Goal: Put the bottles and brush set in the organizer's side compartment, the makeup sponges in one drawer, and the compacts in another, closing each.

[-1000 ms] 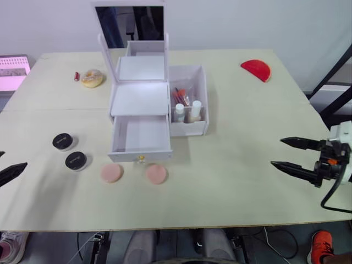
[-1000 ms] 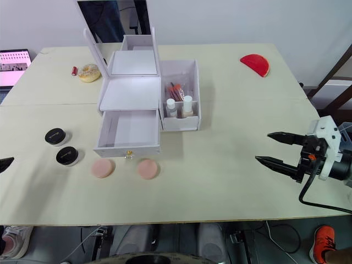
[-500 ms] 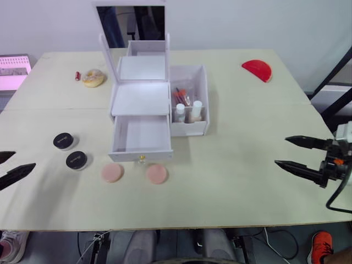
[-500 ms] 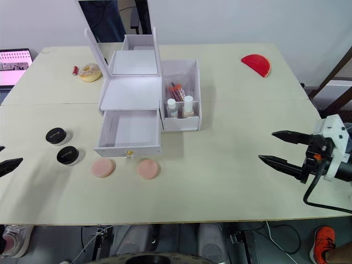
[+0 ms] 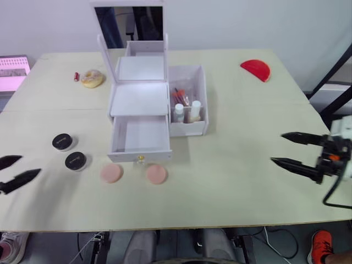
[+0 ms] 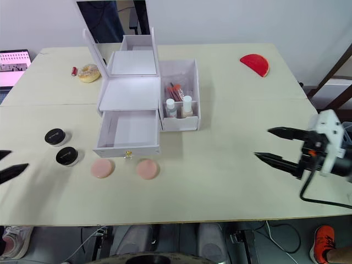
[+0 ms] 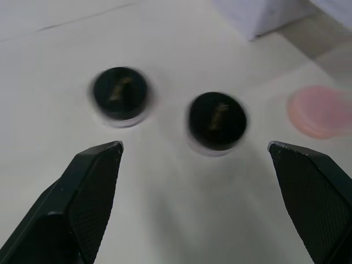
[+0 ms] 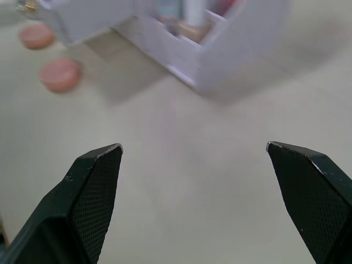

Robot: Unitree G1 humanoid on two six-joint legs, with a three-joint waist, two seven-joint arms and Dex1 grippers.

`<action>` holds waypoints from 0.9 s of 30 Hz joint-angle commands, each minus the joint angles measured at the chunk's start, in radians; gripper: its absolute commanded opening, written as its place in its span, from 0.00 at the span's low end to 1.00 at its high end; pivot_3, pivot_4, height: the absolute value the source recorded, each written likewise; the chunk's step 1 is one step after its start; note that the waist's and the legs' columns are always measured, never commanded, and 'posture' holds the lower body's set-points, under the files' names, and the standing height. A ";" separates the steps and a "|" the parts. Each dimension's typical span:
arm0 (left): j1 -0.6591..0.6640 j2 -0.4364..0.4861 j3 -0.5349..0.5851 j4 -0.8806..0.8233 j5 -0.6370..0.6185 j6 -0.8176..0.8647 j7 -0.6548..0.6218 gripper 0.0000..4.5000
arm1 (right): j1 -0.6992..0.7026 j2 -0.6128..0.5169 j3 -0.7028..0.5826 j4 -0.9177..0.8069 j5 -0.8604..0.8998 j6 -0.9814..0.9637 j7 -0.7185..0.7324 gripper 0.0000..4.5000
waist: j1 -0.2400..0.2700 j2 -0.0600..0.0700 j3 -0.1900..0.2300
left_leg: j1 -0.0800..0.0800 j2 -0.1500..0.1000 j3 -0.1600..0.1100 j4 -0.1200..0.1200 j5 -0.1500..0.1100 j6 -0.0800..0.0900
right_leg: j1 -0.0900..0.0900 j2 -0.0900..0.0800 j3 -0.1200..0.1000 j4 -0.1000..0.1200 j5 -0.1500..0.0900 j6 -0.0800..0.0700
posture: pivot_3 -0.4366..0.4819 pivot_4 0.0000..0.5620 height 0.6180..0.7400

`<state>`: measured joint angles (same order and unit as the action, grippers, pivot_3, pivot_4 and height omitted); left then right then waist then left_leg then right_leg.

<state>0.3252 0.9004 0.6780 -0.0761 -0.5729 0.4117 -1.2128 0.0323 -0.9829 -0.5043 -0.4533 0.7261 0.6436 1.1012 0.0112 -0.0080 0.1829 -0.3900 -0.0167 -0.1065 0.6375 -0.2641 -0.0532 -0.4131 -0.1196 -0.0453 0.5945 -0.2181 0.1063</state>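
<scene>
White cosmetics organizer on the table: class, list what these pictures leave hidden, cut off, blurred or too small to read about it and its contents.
1. Eye views: the clear packet of brushes in the side compartment is too small to count.
2. Eye views: the two white-capped bottles' lower halves are hidden by the compartment's front wall.
3. Right wrist view: the white cosmetics organizer is blurred and cut off by the edge.
4. Eye views: the open lower drawer's front inside corners are hidden by its front panel.

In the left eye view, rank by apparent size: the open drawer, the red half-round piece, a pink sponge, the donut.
1. open drawer, clearly largest
2. red half-round piece
3. pink sponge and donut look alike; the donut lies farther from the camera, so I won't rank them.
</scene>
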 commanded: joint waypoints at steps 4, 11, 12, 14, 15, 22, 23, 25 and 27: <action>0.101 -0.143 -0.174 -0.520 -0.118 0.146 0.199 0.99 | -0.232 0.035 0.147 -0.129 0.119 0.112 -0.188 1.00 | 0.000 -0.004 0.000 | 0.000 0.000 0.000 0.000 0.000 0.000 | 0.000 0.001 0.000 0.000 0.002 -0.004 | 0.48 0.27 1.00; 0.088 -0.315 -0.472 -0.804 -0.002 0.288 0.613 0.99 | -0.447 0.074 0.312 -0.082 0.106 0.155 -0.240 1.00 | 0.004 -0.004 0.000 | 0.003 -0.001 0.000 0.002 0.000 0.001 | 0.003 0.002 0.002 0.001 0.002 -0.004 | 0.48 0.27 1.00; 0.086 -0.333 -0.517 -0.819 0.045 0.291 0.669 0.99 | -0.461 0.076 0.329 -0.077 0.103 0.157 -0.236 1.00 | 0.003 -0.004 0.000 | 0.003 -0.001 -0.001 0.002 0.000 0.001 | 0.003 0.003 0.002 0.002 0.003 -0.004 | 0.48 0.27 1.00; 0.079 -0.371 -0.601 -0.844 0.135 0.305 0.785 0.99 | -0.491 0.079 0.360 -0.069 0.103 0.163 -0.231 1.00 | 0.002 -0.003 -0.001 | 0.003 -0.002 0.000 0.003 0.000 0.001 | 0.004 0.003 0.002 0.002 0.003 -0.004 | 0.48 0.27 1.00; 0.072 -0.399 -0.645 -0.855 0.180 0.309 0.849 0.99 | -0.499 0.078 0.372 -0.065 0.104 0.163 -0.221 1.00 | 0.002 -0.003 -0.001 | 0.003 -0.002 0.000 0.003 0.000 0.001 | 0.004 0.003 0.002 0.002 0.003 -0.004 | 0.48 0.27 1.00; 0.050 -0.509 -0.887 -0.818 0.354 0.322 1.040 0.99 | -0.578 0.060 0.411 -0.040 0.121 0.197 -0.178 1.00 | 0.002 -0.003 -0.001 | 0.002 -0.002 -0.001 0.008 0.000 0.001 | 0.005 0.003 0.002 0.003 0.001 -0.001 | 0.48 0.27 1.00; 0.052 -0.516 -0.907 -0.805 0.367 0.317 1.049 0.99 | -0.590 0.057 0.415 -0.031 0.117 0.200 -0.169 1.00 | 0.002 -0.003 -0.001 | 0.002 -0.002 -0.001 0.009 0.000 0.001 | 0.005 0.003 0.002 0.003 0.001 -0.001 | 0.48 0.27 1.00; 0.053 -0.522 -0.943 -0.774 0.403 0.296 1.064 0.99 | -0.613 0.053 0.423 -0.019 0.112 0.203 -0.151 1.00 | 0.002 -0.003 -0.001 | 0.002 -0.002 -0.001 0.009 0.000 0.001 | 0.004 0.003 0.002 0.003 0.001 -0.001 | 0.48 0.27 1.00; 0.045 -0.541 -0.969 -0.738 0.437 0.275 1.088 0.99 | -0.632 0.052 0.425 -0.012 0.115 0.212 -0.142 1.00 | 0.002 -0.003 -0.001 | 0.002 -0.002 -0.001 0.008 0.000 0.001 | 0.004 0.003 0.002 0.003 0.001 0.000 | 0.48 0.27 1.00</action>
<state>0.3752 0.3716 -0.2689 -0.8222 -0.1674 0.7114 -0.1443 -0.5755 -0.9220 -0.0691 -0.4612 0.8305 0.8527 0.9498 0.0134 -0.0105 0.1821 -0.3883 -0.0187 -0.1073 0.6455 -0.2638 -0.0522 -0.4090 -0.1167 -0.0431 0.5975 -0.2174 0.1058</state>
